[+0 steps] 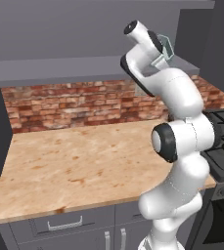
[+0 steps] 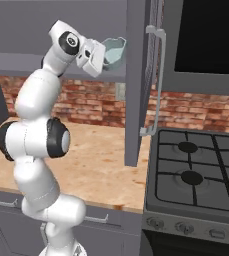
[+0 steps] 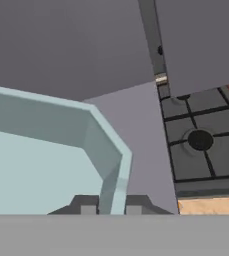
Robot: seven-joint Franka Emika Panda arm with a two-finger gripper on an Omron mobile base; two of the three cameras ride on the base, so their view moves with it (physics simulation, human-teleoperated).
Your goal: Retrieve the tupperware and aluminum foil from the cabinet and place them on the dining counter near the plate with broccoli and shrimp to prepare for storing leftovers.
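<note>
The gripper point(image 3: 111, 209) is closed on the flared rim of the tupperware point(image 3: 46, 150), a finger point(image 3: 88, 206) on either side of the wall. The tub sits tilted at the right end of the cabinet point(image 2: 16, 62) shelf board, just beside the open cabinet door point(image 2: 136, 90). From the left base view the arm hides most of the tub; only a pale corner shows.
</note>
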